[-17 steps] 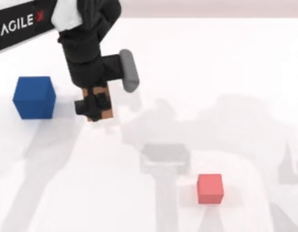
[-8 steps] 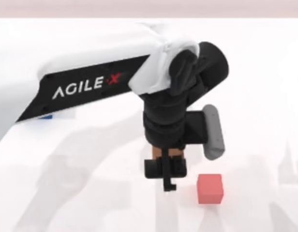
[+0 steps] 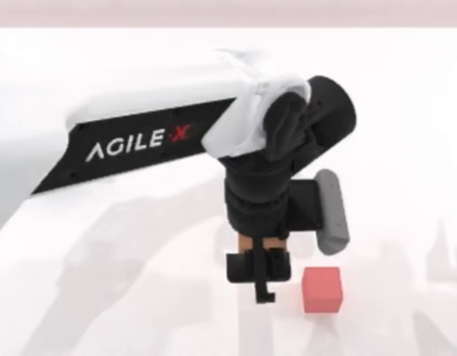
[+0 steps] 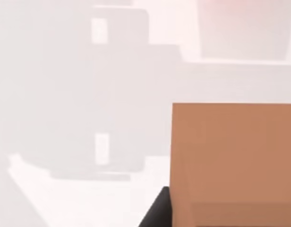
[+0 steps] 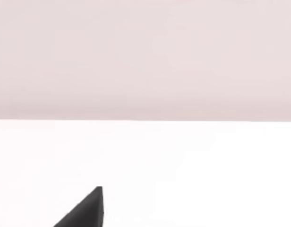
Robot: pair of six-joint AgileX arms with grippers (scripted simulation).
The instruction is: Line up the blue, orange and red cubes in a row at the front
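From above you see two cubes: the orange cube clamped in the left gripper at lower centre, and the red cube just to its right on the table. The blue one is hidden.

Your left wrist view shows one orange cube, lower right.

Your right wrist view shows only a dark finger tip; I cannot tell its opening.

Left pincer gripping orange cube beside red cube
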